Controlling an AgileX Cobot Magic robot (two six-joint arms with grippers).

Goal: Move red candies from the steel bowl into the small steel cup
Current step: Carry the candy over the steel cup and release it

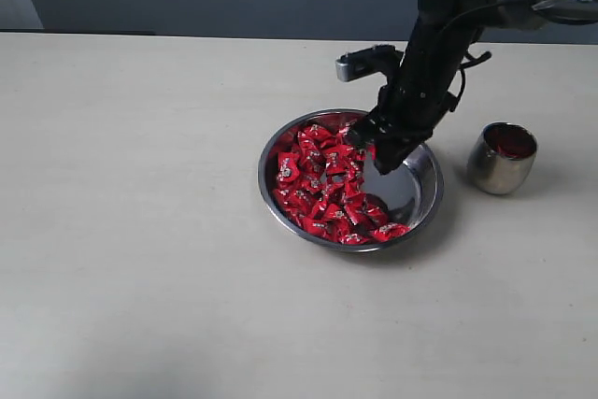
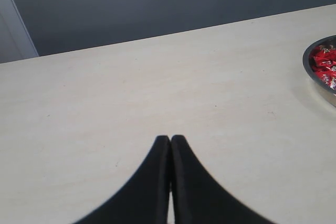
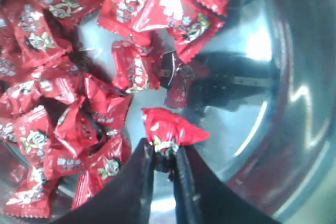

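The wide steel bowl [image 1: 418, 195] sits right of the table's middle, with many red candies [image 1: 313, 179] heaped in its left half. My right gripper [image 1: 380, 158] reaches down into the bowl. In the right wrist view it [image 3: 164, 148] is shut on the end of one red candy [image 3: 172, 127], just above the bowl's bare floor [image 3: 273, 77]. To the right of the bowl stands the small steel cup [image 1: 502, 158], with red showing inside it. My left gripper [image 2: 170, 139] is shut and empty over bare table, and the bowl's rim [image 2: 315, 80] shows at the edge of its view.
The pale tabletop [image 1: 140, 231] spreads wide to the left and front of the bowl. A dark wall runs behind the table's far edge. The right arm's black links [image 1: 439, 35] lean over the bowl from the upper right.
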